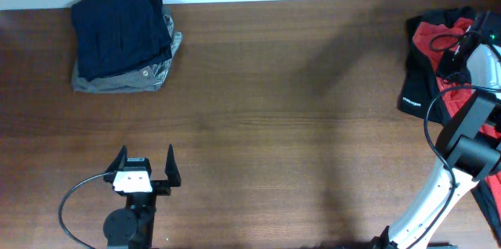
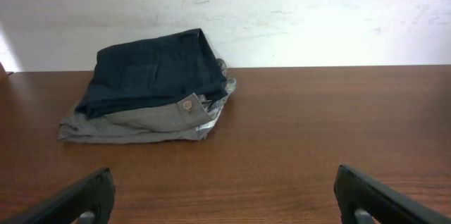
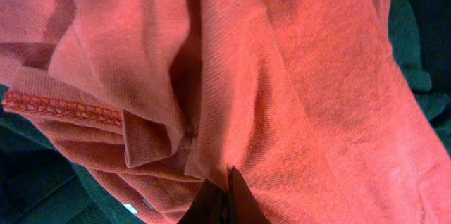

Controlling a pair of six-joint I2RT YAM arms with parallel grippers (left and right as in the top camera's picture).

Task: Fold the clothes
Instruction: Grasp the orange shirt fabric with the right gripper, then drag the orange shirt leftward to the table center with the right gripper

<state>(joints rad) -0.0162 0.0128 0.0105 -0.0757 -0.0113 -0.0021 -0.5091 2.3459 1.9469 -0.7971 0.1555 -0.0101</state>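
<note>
The clothes are a crumpled orange-red T-shirt (image 1: 429,36) at the table's far right edge, lying partly on a black garment (image 1: 415,84). In the right wrist view the T-shirt (image 3: 296,76) fills the frame in folds, with a stitched hem at the left. My right gripper (image 3: 227,194) is shut, and a ridge of the red fabric is pinched at its tips. From overhead the right gripper (image 1: 466,36) sits over the pile, its tips hidden by the wrist. My left gripper (image 1: 145,161) stands open near the front left, holding nothing, far from the T-shirt.
A folded navy garment on a grey one (image 1: 121,37) sits at the back left, also seen ahead of the left gripper (image 2: 225,199) as a stack (image 2: 151,86) against the white wall. The dark garment (image 3: 35,175) lies under the T-shirt. Brown tabletop (image 1: 274,124) spans between.
</note>
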